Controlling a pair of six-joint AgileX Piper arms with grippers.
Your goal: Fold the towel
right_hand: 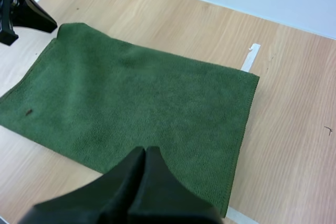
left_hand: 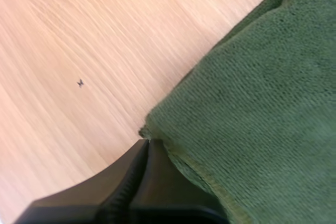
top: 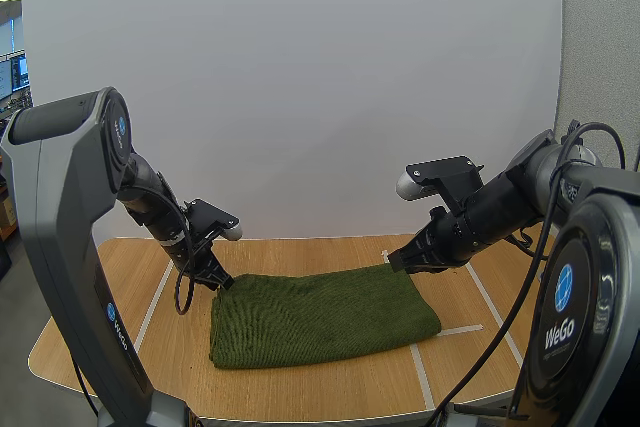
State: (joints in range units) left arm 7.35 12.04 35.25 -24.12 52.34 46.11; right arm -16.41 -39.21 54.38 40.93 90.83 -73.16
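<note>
Softly napped green towel (top: 320, 315) lies flat; left hand (top: 222, 285) and right hand (top: 392, 262) both pressed together.

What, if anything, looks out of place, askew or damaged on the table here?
Nothing serious. The green towel lies flat, sitting slightly askew across the white tape line. One small dark speck marks it toward the end nearest the left hand; I cannot tell what it is.

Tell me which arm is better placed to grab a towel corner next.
Probably left: the left end effector sits at a far corner of the towel; the right end effector hangs higher above the other end.
</note>
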